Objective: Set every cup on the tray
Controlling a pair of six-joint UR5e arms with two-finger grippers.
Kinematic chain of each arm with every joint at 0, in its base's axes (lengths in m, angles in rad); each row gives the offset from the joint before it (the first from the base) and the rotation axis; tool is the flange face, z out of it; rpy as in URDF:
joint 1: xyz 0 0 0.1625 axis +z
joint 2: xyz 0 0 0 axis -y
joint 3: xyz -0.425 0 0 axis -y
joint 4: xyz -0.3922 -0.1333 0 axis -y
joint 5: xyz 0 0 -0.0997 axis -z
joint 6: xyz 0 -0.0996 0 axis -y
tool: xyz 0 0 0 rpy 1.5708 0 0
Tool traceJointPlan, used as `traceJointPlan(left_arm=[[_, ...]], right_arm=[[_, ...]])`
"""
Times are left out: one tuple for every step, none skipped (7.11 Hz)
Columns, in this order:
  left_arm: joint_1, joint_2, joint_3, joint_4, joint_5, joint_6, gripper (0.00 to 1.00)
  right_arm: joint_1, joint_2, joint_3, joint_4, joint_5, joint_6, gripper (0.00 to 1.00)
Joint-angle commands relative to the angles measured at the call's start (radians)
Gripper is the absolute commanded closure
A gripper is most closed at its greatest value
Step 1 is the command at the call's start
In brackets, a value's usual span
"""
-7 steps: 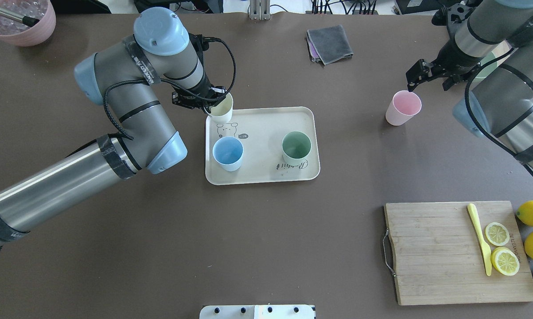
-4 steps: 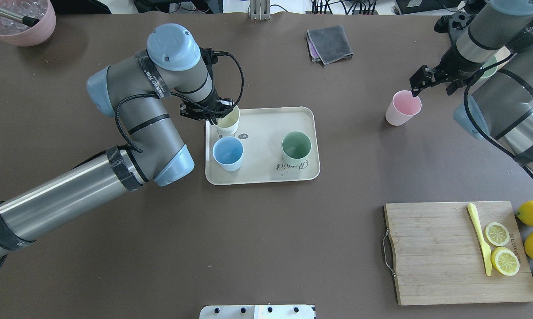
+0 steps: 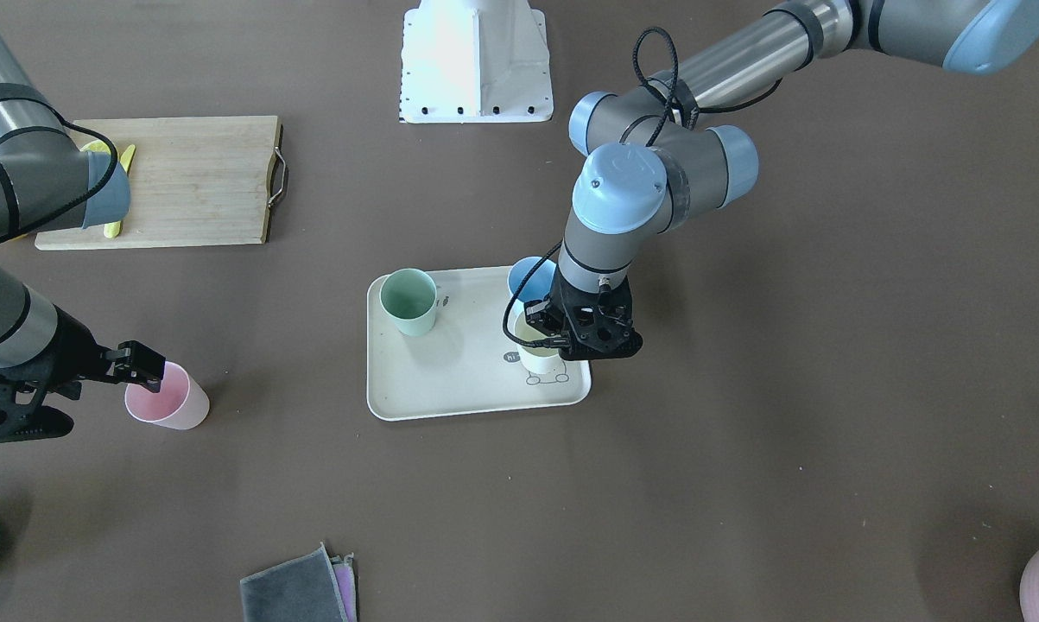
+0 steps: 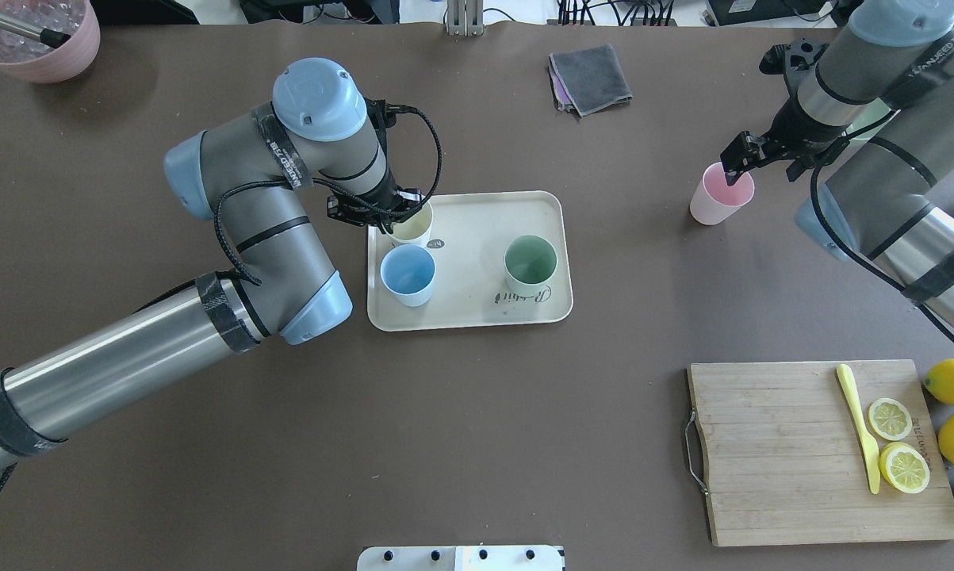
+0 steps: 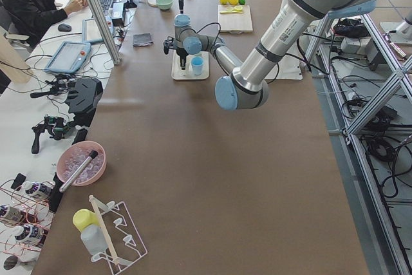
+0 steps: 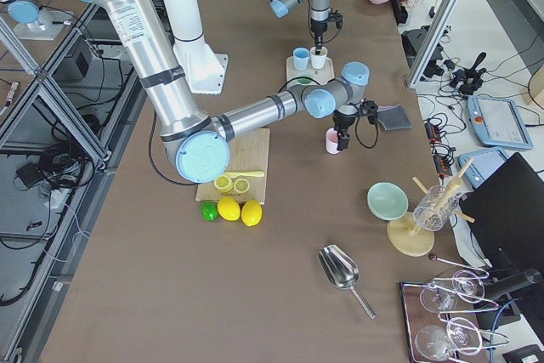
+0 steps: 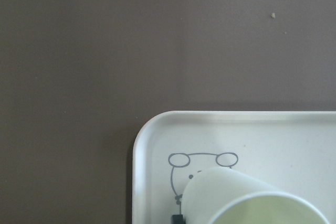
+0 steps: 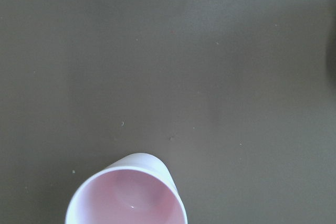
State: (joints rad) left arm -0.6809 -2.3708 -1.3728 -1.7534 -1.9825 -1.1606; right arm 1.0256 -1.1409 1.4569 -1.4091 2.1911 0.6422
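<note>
Seen from overhead, the left claw (image 4: 392, 216), clamped on the small cream-yellow plastic tumbler (image 4: 413, 226), has carried it inside the 10 o'clock corner of the flat beige rabbit-print tray (image 4: 477, 238), so only release remains. The right claw (image 4: 750, 159), jaws apart, has dropped to the rim of the pink plastic tumbler (image 4: 721, 197), which is on the bench at the tray's 3 o'clock. The cream tumbler's base touches the tray.

Brown table (image 4: 445, 436) w/ tray (image 4: 469, 295), pink cup (image 4: 721, 196), cutting board (image 4: 770, 452), grey cloth (image 4: 591, 75)
</note>
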Motion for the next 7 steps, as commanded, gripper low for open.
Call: traceJointPlan(left_arm=[[0.001,-0.004,-0.002,-0.001,0.045,0.004,0.03],[0.0,-0.008,-0.006,0.003,0.053,0.002,0.03],[-0.008,-0.008,-0.006,0.003,0.053,0.005,0.03],[-0.025,-0.016,-0.034,0.012,0.048,0.004,0.03],[-0.057,-0.037,-0.076,0.091,0.022,0.005,0.03],[-0.072,-0.041,-0.093,0.104,0.001,0.009,0.03],[-0.08,-0.041,-0.095,0.104,0.001,0.01,0.03]], right_arm=[[-0.004,0.001,-0.061,0.082,-0.005,0.019,0.0],[-0.007,-0.002,-0.061,0.082,-0.004,0.019,0.03],[-0.013,-0.008,-0.055,0.085,-0.004,0.023,0.45],[-0.03,-0.013,-0.05,0.099,-0.011,0.024,0.94],[-0.035,-0.016,-0.046,0.101,-0.013,0.022,1.0],[-0.041,-0.017,-0.041,0.101,-0.013,0.024,1.0],[-0.045,-0.014,-0.023,0.101,-0.01,0.024,1.0]])
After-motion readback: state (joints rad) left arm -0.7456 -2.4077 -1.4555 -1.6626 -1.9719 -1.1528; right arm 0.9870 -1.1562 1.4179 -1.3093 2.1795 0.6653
